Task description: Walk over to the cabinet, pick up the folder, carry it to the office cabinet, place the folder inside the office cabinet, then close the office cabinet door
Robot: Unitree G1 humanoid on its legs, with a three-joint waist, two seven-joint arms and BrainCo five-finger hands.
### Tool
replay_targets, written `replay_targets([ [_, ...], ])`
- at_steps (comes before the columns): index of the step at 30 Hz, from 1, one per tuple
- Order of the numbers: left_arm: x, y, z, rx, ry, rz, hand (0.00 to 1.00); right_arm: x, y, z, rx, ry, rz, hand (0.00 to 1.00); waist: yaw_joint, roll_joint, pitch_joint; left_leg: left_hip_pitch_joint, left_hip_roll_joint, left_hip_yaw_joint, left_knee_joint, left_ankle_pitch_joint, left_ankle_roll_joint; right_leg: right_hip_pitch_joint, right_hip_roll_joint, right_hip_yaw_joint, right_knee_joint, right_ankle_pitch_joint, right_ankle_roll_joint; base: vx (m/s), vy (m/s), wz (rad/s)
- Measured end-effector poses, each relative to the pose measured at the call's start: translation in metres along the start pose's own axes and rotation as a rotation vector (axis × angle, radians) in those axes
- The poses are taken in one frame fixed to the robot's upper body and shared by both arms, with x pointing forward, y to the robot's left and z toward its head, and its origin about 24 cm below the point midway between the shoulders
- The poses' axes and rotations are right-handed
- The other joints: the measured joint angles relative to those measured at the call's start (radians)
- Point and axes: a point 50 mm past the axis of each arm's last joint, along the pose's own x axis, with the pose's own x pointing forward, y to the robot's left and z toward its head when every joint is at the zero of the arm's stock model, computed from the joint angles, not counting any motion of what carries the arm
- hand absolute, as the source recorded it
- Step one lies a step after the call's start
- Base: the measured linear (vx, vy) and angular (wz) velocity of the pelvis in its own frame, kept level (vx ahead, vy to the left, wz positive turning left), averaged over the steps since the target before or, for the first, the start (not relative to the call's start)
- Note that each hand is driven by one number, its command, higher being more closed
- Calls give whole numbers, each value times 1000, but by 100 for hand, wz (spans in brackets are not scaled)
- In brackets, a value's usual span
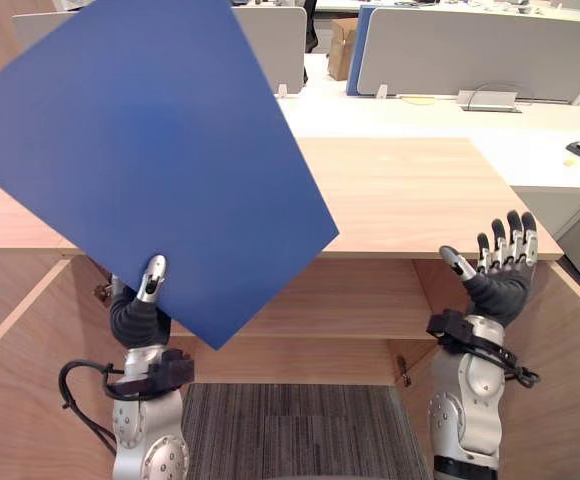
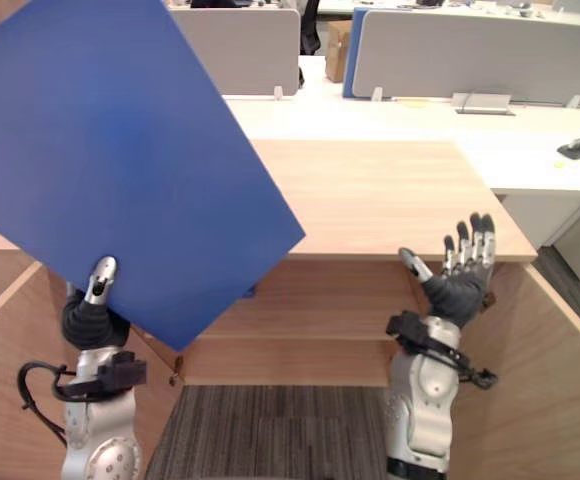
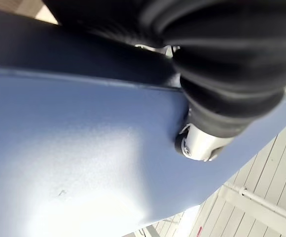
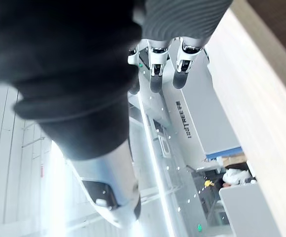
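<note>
Fingers of left hand [image 1: 140, 315] hidden behind blue folder [image 1: 150, 150], thumb pinching it; right hand [image 1: 500, 280] spread open.

head stereo pair: high, facing down and forward over both raised arms; both eyes share the large flat blue folder [image 1: 150, 150] and pale wooden surface [image 1: 410, 195], slightly offset sideways | left wrist: very close against the folder's face | right wrist: looks along its own fingers [image 4: 154, 74], past the surface's edge, into the office beyond
</note>
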Motion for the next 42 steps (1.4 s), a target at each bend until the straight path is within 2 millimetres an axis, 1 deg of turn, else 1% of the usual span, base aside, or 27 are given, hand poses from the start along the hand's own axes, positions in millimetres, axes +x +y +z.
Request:
replay_targets([
  [2, 4, -1, 0, 18, 4, -45, 100, 8, 17, -4, 113, 22, 126, 0, -1, 0, 0, 0, -2, 0, 0, -1, 1, 0, -1, 1, 0, 0, 0, 0, 0, 0],
  [4, 7, -1, -1, 32, 14, -72, 100, 14, 30, -8, 168, 49, 226, 0, -1, 0, 0, 0, -2, 0, 0, -1, 1, 0, -1, 1, 0, 0, 0, 0, 0, 0],
  [6, 8, -2, -6, 46, 44, -115, 100, 22, 52, -12, 249, 88, 392, 0, 4, 0, 0, 0, -2, -1, 0, -1, 1, 0, -1, 1, 0, 0, 0, 0, 0, 0],
  [8, 7, -5, -9, 46, 68, -142, 100, 26, 66, -13, 276, 119, 499, 0, 5, -1, 1, -1, -3, -1, 0, -1, 1, 0, -1, 1, 0, 0, 0, 0, 0, 0],
  [10, 6, -10, -15, 38, 107, -189, 100, 30, 88, -17, 325, 184, 657, 0, 8, -1, 1, -1, -4, -2, 0, -1, 2, 0, -2, 1, 0, 0, 0, 0, 0, 0],
  [11, 5, -11, -16, 37, 119, -201, 100, 30, 94, -19, 333, 206, 698, 0, 8, -1, 1, -1, -4, -2, 0, -1, 2, 0, -2, 1, 0, 0, 0, 0, 0, 0],
  [14, 5, -8, -17, 36, 135, -210, 100, 39, 104, -23, 296, 289, 831, 0, 13, -2, 1, -3, -4, -5, -1, -1, 2, 0, -2, 0, 0, 0, 0, -14, 3, 3],
  [16, 5, -3, -15, 34, 138, -210, 100, 45, 110, -19, 231, 345, 952, 0, 17, -2, 1, -4, -5, -7, -1, -1, 2, 0, -2, -2, 0, 0, 0, -8, 2, 2],
  [18, 5, -1, -14, 32, 139, -213, 100, 49, 115, -16, 176, 371, 1033, 0, 17, -2, 1, -4, -5, -7, -1, -1, 2, 0, -2, -2, 0, 0, 0, 0, 0, 0],
  [24, -2, 4, -13, 18, 173, -220, 100, 53, 122, -10, 69, 433, 1182, 0, 21, -2, 0, -5, -4, -8, -2, 0, 1, 0, -2, -3, -1, 0, 0, 0, 0, 0],
  [25, -3, 5, -12, 21, 174, -218, 100, 54, 124, -9, 59, 450, 1202, 100, 21, -2, 0, -5, -4, -8, -2, 0, 1, 0, -2, -3, -1, 0, 0, 0, 0, 0],
  [28, -4, 9, -13, 12, 189, -214, 100, 56, 128, -5, 6, 503, 1266, 100, 20, -2, -4, -7, -3, -9, -2, 1, 0, 0, -2, -3, -1, 0, 0, 0, 0, 0],
  [31, -9, 9, -17, 8, 217, -224, 100, 63, 128, 3, -49, 518, 1315, 100, 22, -3, -11, -14, -3, -13, -2, 1, -1, -3, -2, -7, -2, 0, 0, 0, 0, 3],
  [33, -14, 8, -20, 10, 251, -242, 100, 65, 126, 6, -85, 518, 1332, 100, 24, -5, -31, -18, -3, -14, -2, 2, -1, -11, -1, -8, -2, 0, 0, 0, 0, 0],
  [34, -16, 7, -21, 11, 267, -253, 0, 66, 124, 6, -98, 520, 1333, 100, 26, -4, -36, -18, -3, -14, -2, 2, -1, -10, -1, -8, -2, 0, 0, 0, 0, 0],
  [36, -20, 5, -24, 27, 301, -282, 0, 69, 121, 8, -134, 505, 1330, 100, 27, -4, -38, -17, -3, -14, -2, 2, -2, -10, -2, -8, -2, 0, 0, 0, 0, 0],
  [38, -26, 5, -31, 44, 365, -312, 0, 72, 118, 11, -197, 473, 1340, 100, 27, -3, -40, -17, -3, -14, -2, 2, -2, -10, -2, -8, 0, 0, 0, 0, 0, 0],
  [40, -38, 7, -44, 61, 487, -346, 0, 72, 119, 14, -279, 418, 1376, 100, 24, -3, -42, -16, -3, -14, -2, 3, -4, -11, -2, -7, 1, 0, 0, 0, 0, 0],
  [42, -48, 8, -54, 54, 578, -384, 0, 69, 121, 18, -334, 361, 1413, 100, 19, -1, -43, -16, -3, -13, -2, 5, -4, -13, -2, -6, 3, 0, 0, 0, 0, 0],
])
